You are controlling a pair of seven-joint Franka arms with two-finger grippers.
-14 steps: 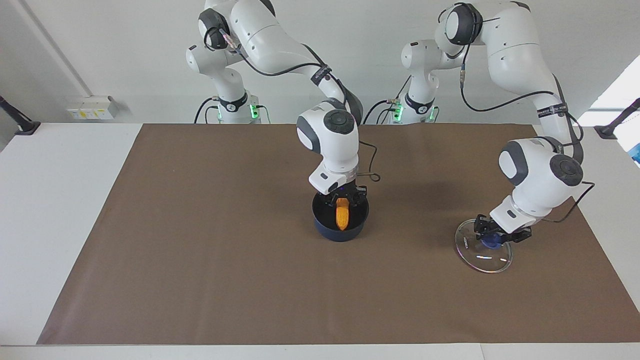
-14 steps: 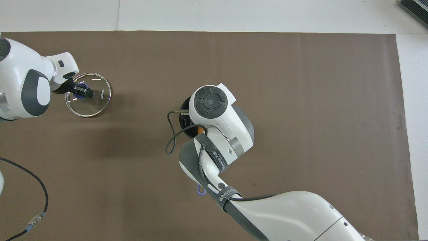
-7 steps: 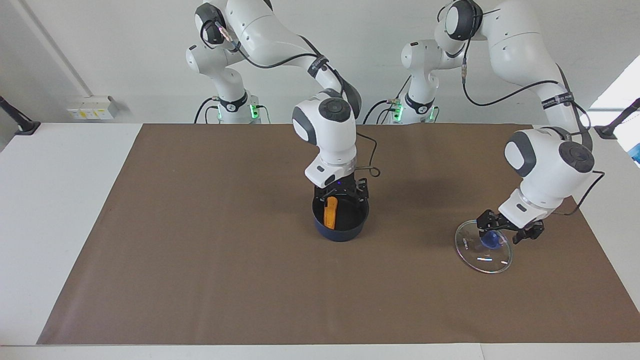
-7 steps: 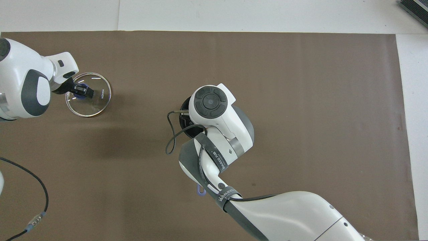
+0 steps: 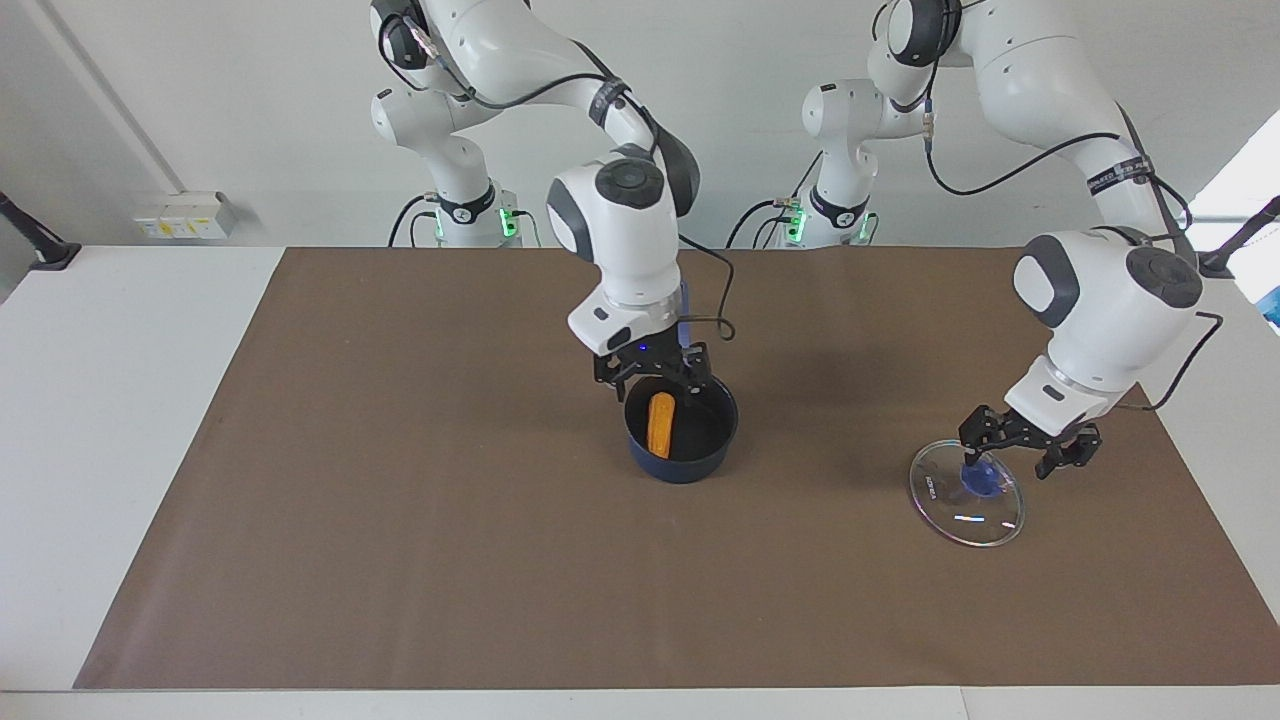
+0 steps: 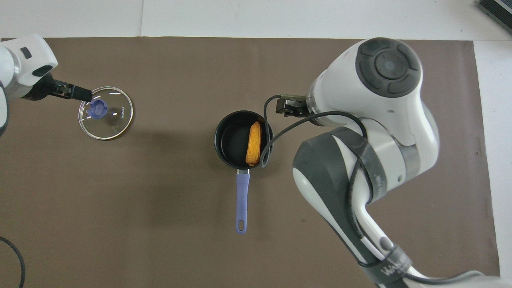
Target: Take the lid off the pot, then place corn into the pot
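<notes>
Both steps look done: the corn point(image 5: 660, 424) lies in the pot point(image 5: 682, 462); right pincer point(image 5: 652, 368) spread high up to the right of it; left pincer point(image 5: 1028, 450) spread over the lid point(image 5: 966, 508).

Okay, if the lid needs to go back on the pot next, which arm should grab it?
Left. The left gripper hangs over the knob of the lid, jaws open; the right gripper is high up to the right of the pot, where the corn lies.
</notes>
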